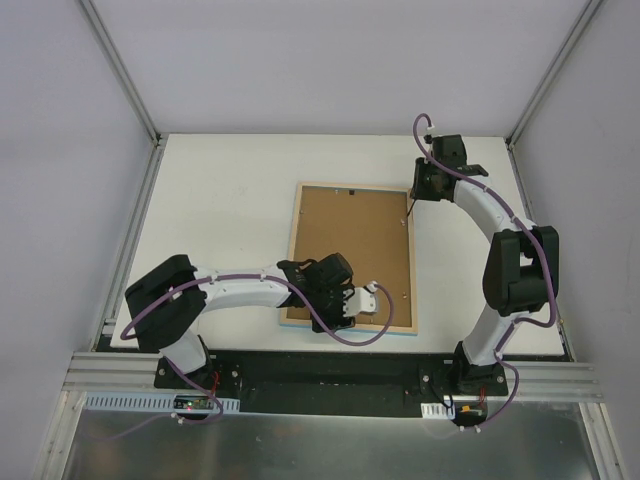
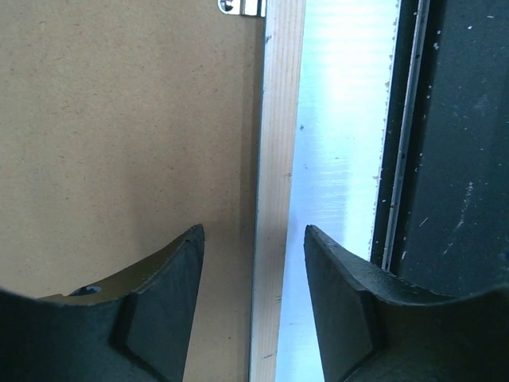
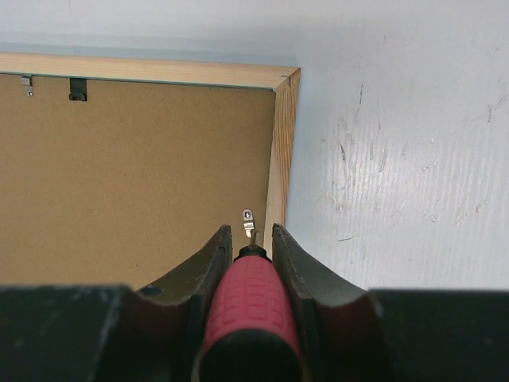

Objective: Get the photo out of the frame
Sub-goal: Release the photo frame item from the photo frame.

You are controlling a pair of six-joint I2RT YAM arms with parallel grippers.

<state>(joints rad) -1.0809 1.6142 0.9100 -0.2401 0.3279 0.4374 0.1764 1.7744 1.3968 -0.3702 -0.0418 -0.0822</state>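
Note:
The frame (image 1: pixel 413 262) lies face down on the table, pale wood rim up, and a brown backing board (image 1: pixel 350 235) fills it. The photo is hidden under that board. My left gripper (image 1: pixel 352 300) hangs over the frame's near edge. In the left wrist view it (image 2: pixel 254 229) is open, its fingers straddling the rim (image 2: pixel 274 159) without touching it. My right gripper (image 3: pixel 250 231) is shut on a red-handled screwdriver (image 3: pixel 248 302). The screwdriver's tip sits at a small metal clip (image 3: pixel 248 216) beside the right rim (image 3: pixel 280 151).
The backing board carries a black hanger (image 3: pixel 77 89) and another small clip (image 3: pixel 27 84) along its far edge, and a clip (image 2: pixel 242 6) near the left gripper. White table (image 3: pixel 398 159) lies right of the frame. The black base strip (image 2: pixel 461 159) runs along the near edge.

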